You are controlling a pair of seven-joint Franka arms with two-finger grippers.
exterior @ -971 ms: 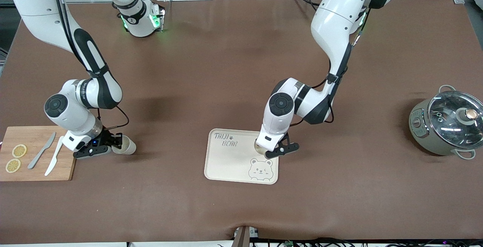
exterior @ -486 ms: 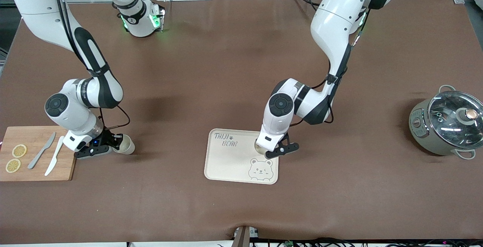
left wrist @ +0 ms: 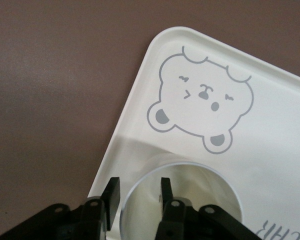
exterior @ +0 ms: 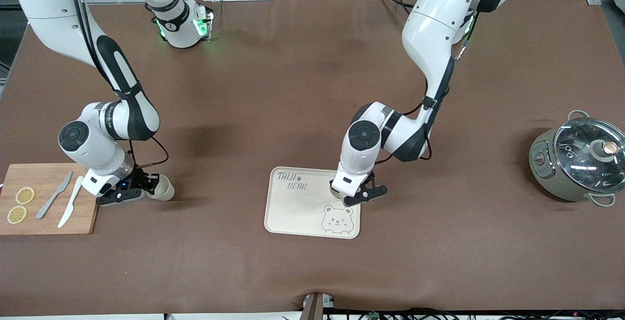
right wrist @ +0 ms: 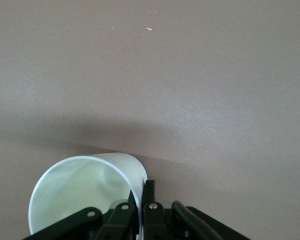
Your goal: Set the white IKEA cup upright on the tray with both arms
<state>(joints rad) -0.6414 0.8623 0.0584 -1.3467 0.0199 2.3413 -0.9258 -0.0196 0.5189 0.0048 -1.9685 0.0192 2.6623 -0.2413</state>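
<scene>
Two white cups [exterior: 161, 193] [left wrist: 182, 200], one upright on tray [exterior: 293, 212]

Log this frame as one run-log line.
left tool: open, straddling rim of cup upright on tray | right tool: shut on rim of second cup, near board

Glossy cream plastic tray [exterior: 298, 212]; matt brown table covering [exterior: 273, 90]; wooden cutting board [exterior: 44, 183] — glass-lidded pot [exterior: 578, 161].
</scene>
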